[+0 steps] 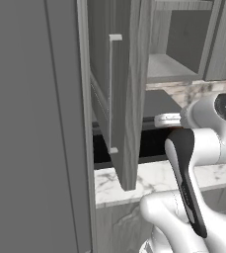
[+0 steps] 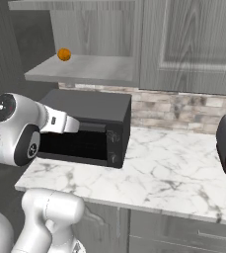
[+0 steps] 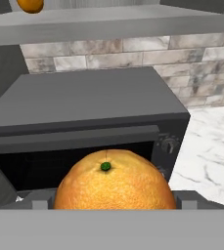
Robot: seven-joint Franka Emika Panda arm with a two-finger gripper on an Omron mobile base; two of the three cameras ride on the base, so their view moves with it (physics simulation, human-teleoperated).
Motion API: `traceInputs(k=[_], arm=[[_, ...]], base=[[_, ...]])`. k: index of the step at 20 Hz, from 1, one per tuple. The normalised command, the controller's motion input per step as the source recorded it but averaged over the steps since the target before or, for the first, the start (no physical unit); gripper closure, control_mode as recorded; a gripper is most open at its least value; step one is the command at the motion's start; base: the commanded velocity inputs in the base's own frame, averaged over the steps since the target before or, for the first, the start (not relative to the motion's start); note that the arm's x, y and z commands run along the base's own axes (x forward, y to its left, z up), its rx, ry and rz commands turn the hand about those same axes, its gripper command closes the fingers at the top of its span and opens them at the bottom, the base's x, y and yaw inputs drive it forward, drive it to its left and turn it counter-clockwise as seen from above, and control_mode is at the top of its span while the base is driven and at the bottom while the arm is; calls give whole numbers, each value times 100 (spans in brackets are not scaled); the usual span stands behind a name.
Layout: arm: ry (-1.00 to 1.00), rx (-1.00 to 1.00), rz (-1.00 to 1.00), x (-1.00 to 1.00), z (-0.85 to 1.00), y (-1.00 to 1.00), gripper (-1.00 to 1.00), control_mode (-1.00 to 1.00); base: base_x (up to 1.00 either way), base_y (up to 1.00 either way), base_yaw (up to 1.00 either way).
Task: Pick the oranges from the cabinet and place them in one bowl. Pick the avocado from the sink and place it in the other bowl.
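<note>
Oranges: one orange (image 3: pixel 114 179) sits right at the tool (image 3: pixel 114 202), between its two tips, and looks gripped; the jaws stand wide around the fruit. Its stem end faces up and away from the tool, toward the black microwave (image 2: pixel 92 128). The second orange (image 2: pixel 63 54) lies on the open shelf of the cabinet (image 2: pixel 85 69), above the microwave and toward its left end.

The arm reaches in front of the microwave, over the marble bench (image 2: pixel 164 173), with the cabinet door (image 1: pixel 127 99) swung open beside it.

Judgement: the held orange is clear of the shelf and ready to be carried to a bowl. No bowl is in sight from here, so I cannot tell which way the carry goes. The remaining orange lies up and left of the tool, above the microwave.
</note>
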Motion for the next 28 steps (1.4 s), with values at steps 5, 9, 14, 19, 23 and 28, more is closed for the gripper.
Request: traceInputs(k=[5,9,14,19,23,28], arm=[[0,0,0,0,0,0,100,100],[0,0,0,0,0,0,100,100],[0,0,0,0,0,0,100,100],[0,0,0,0,0,0,100,100],[0,0,0,0,0,0,100,100],[0,0,0,0,0,0,100,100]], base=[[-37,-3,0],[-48,-4,0],[-45,-6,-3],[-27,-3,-24],[-20,-1,-42],[-17,-1,-49]])
